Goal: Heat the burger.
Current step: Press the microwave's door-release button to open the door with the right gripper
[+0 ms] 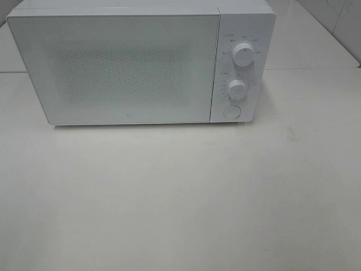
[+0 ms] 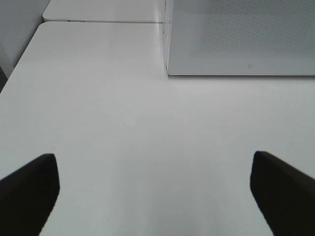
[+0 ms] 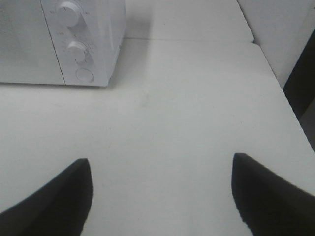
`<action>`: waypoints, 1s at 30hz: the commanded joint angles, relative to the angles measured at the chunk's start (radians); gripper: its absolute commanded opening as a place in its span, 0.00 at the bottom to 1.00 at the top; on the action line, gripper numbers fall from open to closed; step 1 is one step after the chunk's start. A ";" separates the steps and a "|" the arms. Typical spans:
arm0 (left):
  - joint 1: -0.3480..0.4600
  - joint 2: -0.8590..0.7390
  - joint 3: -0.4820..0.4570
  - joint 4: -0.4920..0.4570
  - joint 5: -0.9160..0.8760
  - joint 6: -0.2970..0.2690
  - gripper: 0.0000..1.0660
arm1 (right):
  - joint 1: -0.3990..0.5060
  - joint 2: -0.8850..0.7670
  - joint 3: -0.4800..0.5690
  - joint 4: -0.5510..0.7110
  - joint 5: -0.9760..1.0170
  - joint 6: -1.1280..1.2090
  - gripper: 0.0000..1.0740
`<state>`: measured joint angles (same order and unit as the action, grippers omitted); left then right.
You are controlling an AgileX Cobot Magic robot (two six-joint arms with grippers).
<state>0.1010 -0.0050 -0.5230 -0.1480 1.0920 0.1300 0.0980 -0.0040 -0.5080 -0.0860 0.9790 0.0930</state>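
The burger is out of view in every frame. A white microwave (image 1: 130,68) stands at the back of the white table with its door shut; its two knobs (image 1: 242,55) and round button (image 1: 231,112) are on its right panel. My left gripper (image 2: 152,196) is open over bare tabletop, facing the microwave's lower left corner (image 2: 170,73). My right gripper (image 3: 162,196) is open too, nothing between its dark fingers, facing the microwave's control panel (image 3: 81,49). Neither gripper shows in the exterior high view.
The white table (image 1: 180,197) stretches in front of the microwave. A seam joins a second tabletop behind (image 2: 103,20). The table's right edge (image 3: 290,103) drops off next to a dark gap and a wall.
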 commanded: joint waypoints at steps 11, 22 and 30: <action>0.000 -0.017 0.001 -0.001 -0.014 0.000 0.92 | -0.015 -0.026 0.010 0.012 0.015 -0.029 0.71; 0.000 -0.017 0.001 -0.001 -0.014 0.000 0.92 | -0.015 -0.026 0.007 0.015 0.013 -0.028 0.71; 0.000 -0.017 0.001 -0.001 -0.014 0.000 0.92 | -0.015 0.090 -0.036 0.021 -0.125 -0.027 0.71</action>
<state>0.1010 -0.0050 -0.5230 -0.1460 1.0920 0.1300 0.0880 0.0380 -0.5350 -0.0670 0.9320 0.0760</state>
